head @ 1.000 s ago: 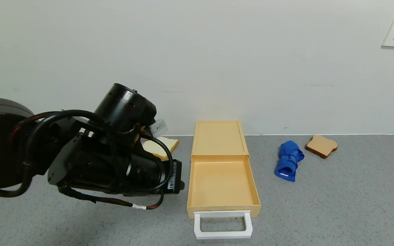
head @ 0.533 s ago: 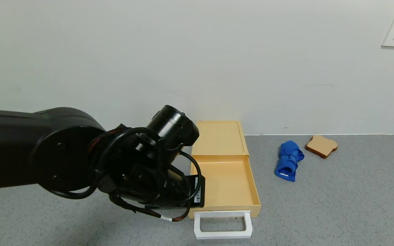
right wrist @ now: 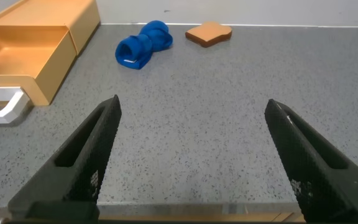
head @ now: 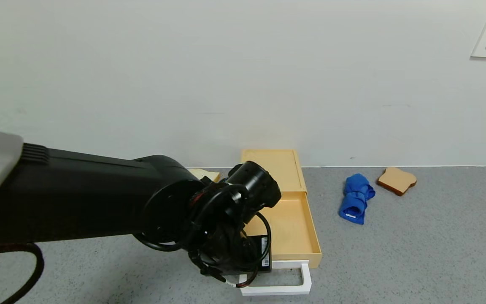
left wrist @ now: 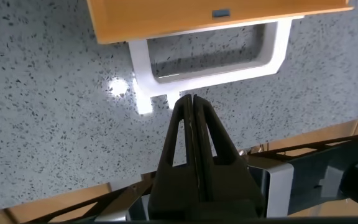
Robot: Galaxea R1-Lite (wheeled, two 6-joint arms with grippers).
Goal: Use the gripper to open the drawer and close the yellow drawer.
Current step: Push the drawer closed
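Left gripper (left wrist: 190, 99), fingers pressed together and holding nothing, tips just short of the white handle (left wrist: 210, 59) of the drawer (head: 285, 219), which is pulled out on the grey table (head: 416, 253) by the wall. Right gripper (right wrist: 191, 149) spread wide, idle, holding nothing. Beyond: one blue cloth roll (head: 356, 197), two bread slices (head: 396, 180) (head: 204, 173).

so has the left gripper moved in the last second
Yes. The left gripper has swung rightward and nearer in the head view, from beside the open drawer to just in front of its white handle. The drawer itself hasn't shifted.
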